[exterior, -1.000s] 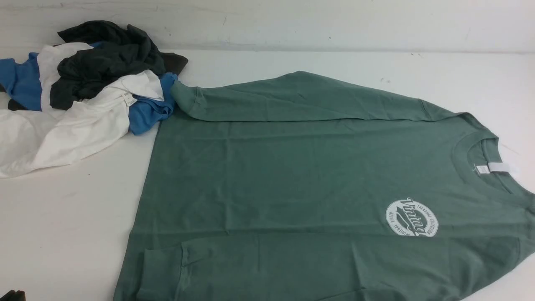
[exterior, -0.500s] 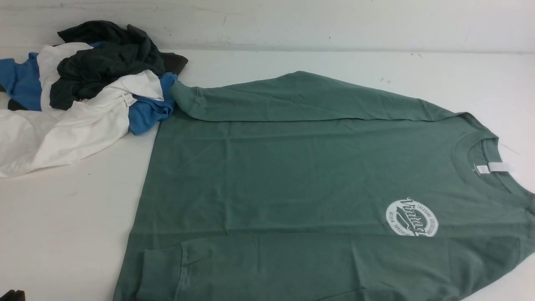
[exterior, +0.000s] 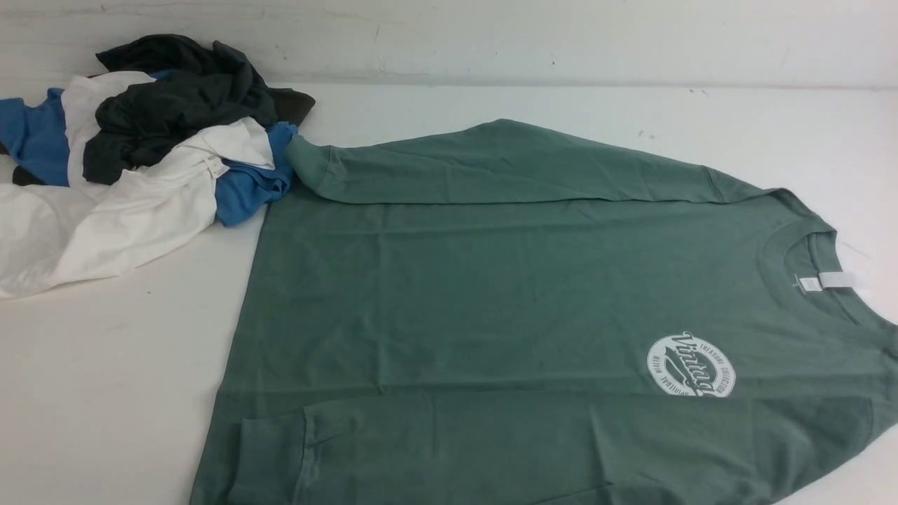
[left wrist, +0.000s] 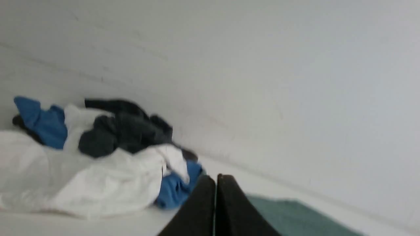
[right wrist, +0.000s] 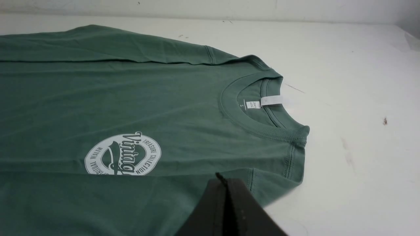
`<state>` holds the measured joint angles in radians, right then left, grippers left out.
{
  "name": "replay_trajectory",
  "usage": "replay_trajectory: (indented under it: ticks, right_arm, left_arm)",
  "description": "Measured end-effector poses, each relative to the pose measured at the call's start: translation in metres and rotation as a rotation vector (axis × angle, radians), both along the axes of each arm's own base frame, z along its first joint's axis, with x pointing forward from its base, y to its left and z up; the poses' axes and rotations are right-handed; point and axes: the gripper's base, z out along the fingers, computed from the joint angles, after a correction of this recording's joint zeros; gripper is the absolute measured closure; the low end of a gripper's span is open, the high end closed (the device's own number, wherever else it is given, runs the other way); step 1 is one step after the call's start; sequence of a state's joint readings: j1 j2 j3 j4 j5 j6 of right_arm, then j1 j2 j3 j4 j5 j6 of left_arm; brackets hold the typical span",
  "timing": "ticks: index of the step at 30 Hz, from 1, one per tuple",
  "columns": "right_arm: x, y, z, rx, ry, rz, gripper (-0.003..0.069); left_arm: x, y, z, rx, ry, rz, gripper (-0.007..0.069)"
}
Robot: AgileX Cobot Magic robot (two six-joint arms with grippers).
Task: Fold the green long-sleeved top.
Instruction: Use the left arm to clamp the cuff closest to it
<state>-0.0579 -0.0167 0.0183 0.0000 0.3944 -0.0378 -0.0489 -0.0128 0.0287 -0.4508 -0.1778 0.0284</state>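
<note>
Front view gives me the green long-sleeved top [exterior: 491, 294] spread flat on the table [exterior: 105, 393], filling the middle and right of the scene. Its ribbed collar [exterior: 779, 245] points right and its hem lies to the left. One sleeve [exterior: 491, 165] is laid along the far edge of the body, and the other sleeve [exterior: 491, 449] along the near edge, which runs out of the picture. The round white logo [exterior: 691, 365] sits on the chest toward the near right, and the white neck tag [exterior: 828, 282] shows inside the collar.

The far sleeve's cuff touches a blue garment [exterior: 245, 189] at the edge of a heap in the far left corner. A white garment [exterior: 105, 217] and a dark charcoal garment [exterior: 175, 98] are bundled in the same heap.

On the right wrist camera, the right fingers [right wrist: 239, 209] are pressed together with nothing between them, above the top's near shoulder beside the collar. They do not touch the cloth. On the left wrist camera, the left fingers [left wrist: 200, 203] are likewise closed and empty, pointing toward the heap, with a corner of green cloth beside them.
</note>
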Motion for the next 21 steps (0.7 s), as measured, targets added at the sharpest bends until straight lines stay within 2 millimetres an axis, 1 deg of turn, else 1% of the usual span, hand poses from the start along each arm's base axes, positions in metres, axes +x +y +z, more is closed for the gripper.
replay_trajectory:
  ticks: [4,5,6,7,8,9,10,11,13,15,16,17,18,19,20,21]
  right_arm:
    - [0.0,0.0,0.0,0.0,-0.001,0.0,0.0674]
    - [0.0,0.0,0.0,0.0,-0.001,0.0,0.0674]
    - [0.0,0.0,0.0,0.0,-0.001,0.0,0.0674]
    - [0.0,0.0,0.0,0.015,-0.003,0.0,0.0674]
    - [0.0,0.0,0.0,0.017,-0.005,0.001,0.0674]
    - [0.001,0.002,0.001,0.073,-0.026,0.002,0.0674]
    - [0.001,0.002,0.002,0.12,-0.043,0.002,0.0674]
    - [0.002,0.003,0.004,0.215,-0.078,-0.001,0.0674]
    - [0.002,0.004,0.008,0.338,-0.133,-0.006,0.0674]
    - [0.003,0.003,0.018,0.569,-0.251,-0.026,0.0674]
    - [0.003,0.002,0.021,0.645,-0.285,-0.035,0.0674]
    - [0.003,0.002,0.021,0.663,-0.292,-0.037,0.0674]
    - [0.002,0.0,0.024,0.761,-0.332,-0.051,0.0674]
    - [0.002,-0.001,0.026,0.834,-0.358,-0.062,0.0674]
    - [0.002,-0.003,0.027,0.913,-0.383,-0.075,0.0674]
    - [0.001,-0.004,0.028,0.954,-0.398,-0.084,0.0674]
  left_arm:
    - [-0.006,0.01,0.016,-0.09,-0.191,0.086,0.0629]
    - [-0.007,0.011,0.017,-0.092,-0.212,0.096,0.0629]
    - [-0.01,0.013,0.024,-0.123,-0.265,0.109,0.0629]
    - [-0.014,0.014,0.037,-0.153,-0.314,0.105,0.0629]
    - [-0.014,0.014,0.039,-0.155,-0.319,0.103,0.0629]
    - [-0.02,0.012,0.06,-0.165,-0.349,0.077,0.0629]
    - [-0.021,0.011,0.071,-0.164,-0.341,0.056,0.0629]
    - [-0.019,0.006,0.086,-0.153,-0.286,0.008,0.0629]
    - [-0.016,-0.001,0.105,-0.135,-0.191,-0.058,0.0629]
    - [0.005,-0.012,0.125,-0.099,0.033,-0.152,0.0629]
    - [0.014,-0.016,0.131,-0.08,0.123,-0.184,0.0629]
    - [0.016,-0.018,0.134,-0.071,0.154,-0.202,0.0629]
    - [0.037,-0.023,0.135,-0.036,0.308,-0.239,0.0629]
    - [0.049,-0.028,0.137,0.016,0.44,-0.285,0.0629]
    - [0.063,-0.032,0.134,0.058,0.562,-0.322,0.0629]
    - [0.077,-0.035,0.129,0.102,0.679,-0.358,0.0629]
